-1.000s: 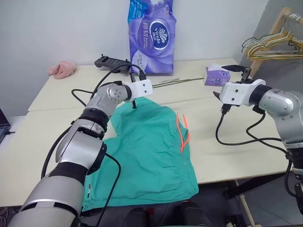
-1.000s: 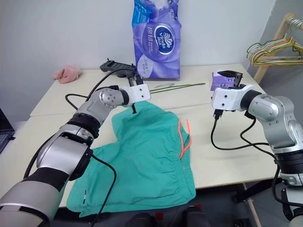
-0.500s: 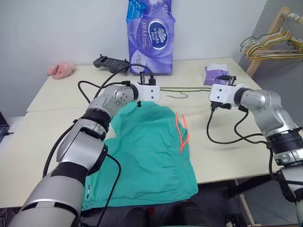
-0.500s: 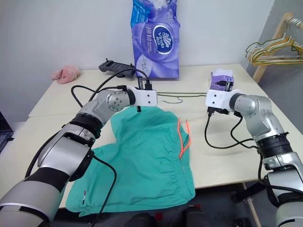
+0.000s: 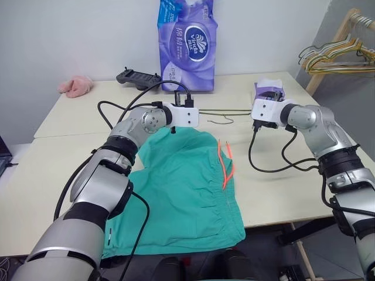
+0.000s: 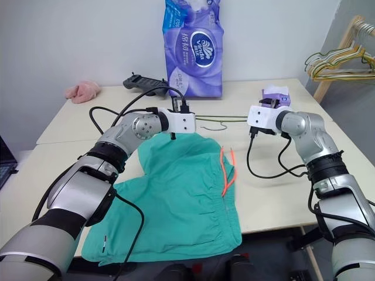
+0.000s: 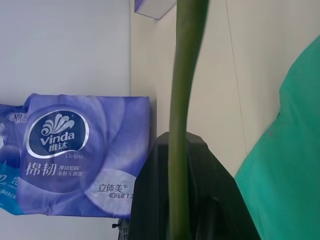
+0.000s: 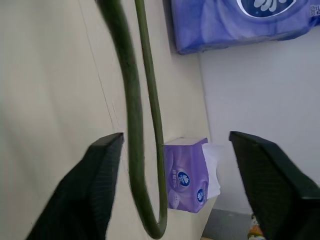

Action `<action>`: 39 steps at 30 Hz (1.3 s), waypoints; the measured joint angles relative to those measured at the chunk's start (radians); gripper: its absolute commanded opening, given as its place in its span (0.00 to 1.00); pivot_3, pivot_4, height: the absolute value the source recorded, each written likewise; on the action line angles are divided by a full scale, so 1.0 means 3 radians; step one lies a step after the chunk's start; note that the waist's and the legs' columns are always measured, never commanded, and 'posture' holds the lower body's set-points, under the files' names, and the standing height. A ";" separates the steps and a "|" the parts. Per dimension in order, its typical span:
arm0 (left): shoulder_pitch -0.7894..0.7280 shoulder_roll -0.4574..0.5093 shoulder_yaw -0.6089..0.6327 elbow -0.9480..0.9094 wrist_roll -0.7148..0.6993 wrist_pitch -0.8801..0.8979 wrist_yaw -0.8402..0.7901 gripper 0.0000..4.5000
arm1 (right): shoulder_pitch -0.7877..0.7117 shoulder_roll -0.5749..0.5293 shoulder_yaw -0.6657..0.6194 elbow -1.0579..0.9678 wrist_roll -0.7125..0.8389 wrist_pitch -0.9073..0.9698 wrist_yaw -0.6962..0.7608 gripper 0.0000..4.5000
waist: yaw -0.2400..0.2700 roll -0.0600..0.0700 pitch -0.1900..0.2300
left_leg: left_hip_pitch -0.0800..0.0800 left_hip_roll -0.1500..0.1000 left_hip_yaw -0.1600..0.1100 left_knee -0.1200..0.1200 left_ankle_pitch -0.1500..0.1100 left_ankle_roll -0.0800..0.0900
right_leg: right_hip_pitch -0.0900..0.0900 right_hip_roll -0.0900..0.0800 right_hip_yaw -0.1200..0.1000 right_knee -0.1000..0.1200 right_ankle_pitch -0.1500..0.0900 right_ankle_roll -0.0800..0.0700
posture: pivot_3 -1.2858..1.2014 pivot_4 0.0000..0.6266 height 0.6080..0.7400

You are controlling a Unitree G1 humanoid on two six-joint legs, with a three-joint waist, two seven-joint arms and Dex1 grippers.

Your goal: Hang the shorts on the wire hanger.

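1. The cream table (image 5: 281,193) runs the width of the scene, with a seam across its middle.
2. The teal-green shorts (image 5: 181,193) lie flat on the near half of the table, between the two arms, the lower edge hanging off the near side. The orange drawstring (image 5: 227,165) trails over the waistband on the side towards the right arm.
3. A tall purple Vinda tissue pack (image 5: 187,44) stands upright at the far edge against the wall.
4. The wire hanger (image 5: 225,112) is held level above the table, just past the far edge of the shorts, spanning the gap between the two grippers. Its hook (image 5: 221,121) dips down near the middle.
5. The left gripper (image 5: 190,112) is clamped tight on one end of the wire hanger; in the left wrist view the wire (image 7: 182,100) runs straight up out of the closed black fingers (image 7: 210,200).
6. The right gripper (image 5: 258,111) is at the other end of the hanger. In the right wrist view its two black fingers (image 8: 102,190) stand apart with the bend of the wire (image 8: 137,150) between them, touching neither.
7. A small purple tissue box (image 5: 268,91) sits just behind the right gripper.
8. A black handheld controller (image 5: 137,77) lies beside the tissue pack.
9. A pink cloth (image 5: 75,85) is bunched at the far left corner.
10. A bunch of yellow and pale hangers (image 5: 337,55) hangs on a wooden rack off to the right.
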 measured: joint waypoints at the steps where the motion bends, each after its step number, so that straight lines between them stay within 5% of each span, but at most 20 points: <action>1: 0.0000 0.0000 0.0000 0.0000 0.0000 0.0001 -0.0001 0.00 | 0.0000 -0.0003 0.0004 0.0020 -0.0005 -0.0020 -0.0003 0.47 | 0.0000 0.0000 0.0000 | 0.0000 0.0000 0.0000 0.0000 0.0000 0.0000 | 0.0000 0.0000 0.0000 0.0000 0.0000 0.0000 | 0.53 0.08 1.00; 7: 0.0000 -0.0001 0.0000 0.0000 0.0000 0.0006 -0.0005 0.00 | -0.0001 -0.0017 0.0071 0.0099 -0.0105 -0.0148 -0.0068 0.00 | -0.0002 0.0000 0.0000 | 0.0000 0.0000 0.0000 0.0000 0.0000 0.0000 | -0.0001 0.0000 0.0000 0.0001 0.0000 0.0000 | 0.53 0.08 1.00; 13: -0.0001 -0.0002 0.0000 0.0000 0.0000 0.0001 -0.0007 0.00 | -0.0006 -0.0022 0.0071 0.0130 -0.0128 -0.0207 -0.0139 0.00 | -0.0001 0.0000 0.0000 | 0.0000 0.0000 0.0000 0.0000 0.0000 0.0000 | -0.0001 0.0000 0.0001 0.0001 0.0000 0.0000 | 0.53 0.08 1.00; 21: 0.0001 -0.0001 0.0096 -0.0025 -0.0227 -0.0138 -0.0321 0.50 | 0.0002 -0.0056 0.0061 0.0057 -0.0122 -0.0234 -0.0133 0.00 | -0.0003 0.0000 0.0000 | 0.0000 0.0000 0.0000 0.0000 0.0000 0.0000 | -0.0001 0.0000 0.0000 0.0001 0.0000 0.0000 | 0.53 0.09 1.00; 28: -0.0042 0.0271 0.0221 -0.0093 -0.0325 -0.0221 -0.0424 0.97 | 0.0651 -0.0348 -0.0210 -0.0608 0.0306 0.0060 0.0337 0.00 | 0.0004 0.0000 0.0000 | -0.0001 0.0000 -0.0001 0.0000 0.0000 0.0000 | -0.0001 0.0000 -0.0001 0.0000 0.0000 0.0000 | 0.52 0.11 1.00; 35: -0.0100 0.0700 0.0350 0.0032 -0.0321 -0.0271 -0.0187 0.99 | 0.1423 -0.0902 -0.0631 -0.1132 0.0836 0.0641 0.0982 0.00 | -0.0001 0.0000 0.0000 | 0.0003 0.0002 -0.0001 0.0000 0.0000 0.0000 | 0.0002 0.0000 -0.0003 0.0001 -0.0001 0.0001 | 0.51 0.12 1.00; 39: 0.0129 0.0645 0.0650 0.0004 -0.0727 -0.0200 -0.0524 0.99 | 0.1906 -0.1169 -0.0894 -0.1716 0.1361 0.1410 0.1519 0.00 | 0.0002 0.0004 -0.0002 | 0.0004 0.0002 -0.0002 0.0001 0.0000 0.0000 | 0.0004 0.0000 -0.0006 0.0001 -0.0001 0.0001 | 0.51 0.12 1.00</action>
